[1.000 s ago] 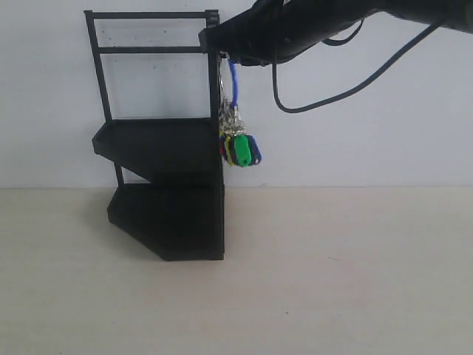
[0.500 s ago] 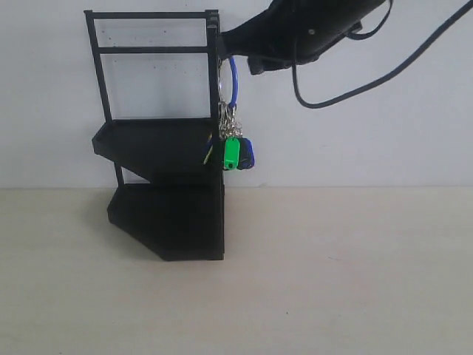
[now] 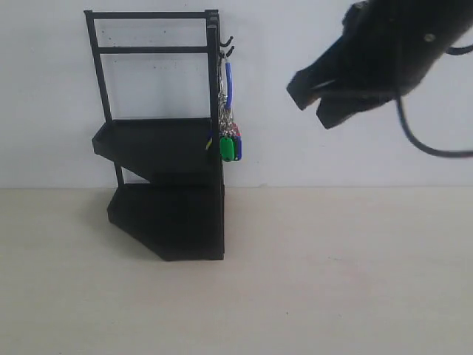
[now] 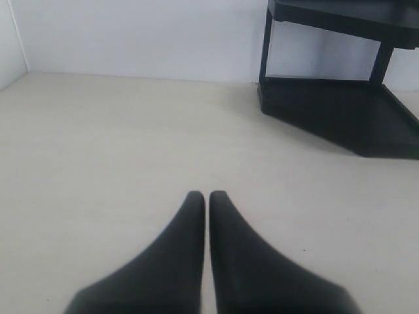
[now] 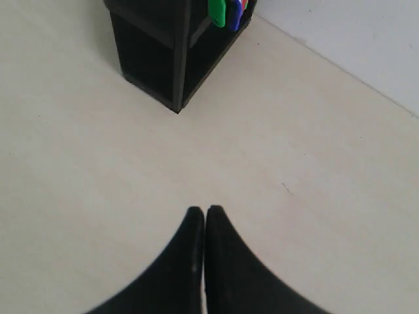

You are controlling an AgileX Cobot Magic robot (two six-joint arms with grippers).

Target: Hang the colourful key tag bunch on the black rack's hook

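Note:
The colourful key tag bunch (image 3: 230, 146) hangs by its blue loop (image 3: 230, 83) from a small side hook (image 3: 228, 51) at the upper right of the black rack (image 3: 166, 214). Nothing holds it. My right gripper (image 3: 309, 100) hovers in the air to the right of the hook, well apart from the bunch. The right wrist view shows that gripper (image 5: 205, 209) shut and empty, with the rack (image 5: 171, 52) and the green and blue tags (image 5: 226, 10) far ahead. My left gripper (image 4: 206, 195) is shut and empty above the table, with the rack (image 4: 330, 108) ahead of it.
The rack stands against a white wall (image 3: 355, 163) at the back of a pale tabletop (image 3: 310, 281). A black cable (image 3: 425, 146) trails from the right arm. A second hook (image 3: 229, 35) sits just above the used one.
The right gripper has let go of the blue loop and drawn back to the right and slightly down. The bunch now hangs free on the hook and has settled closer to the rack.

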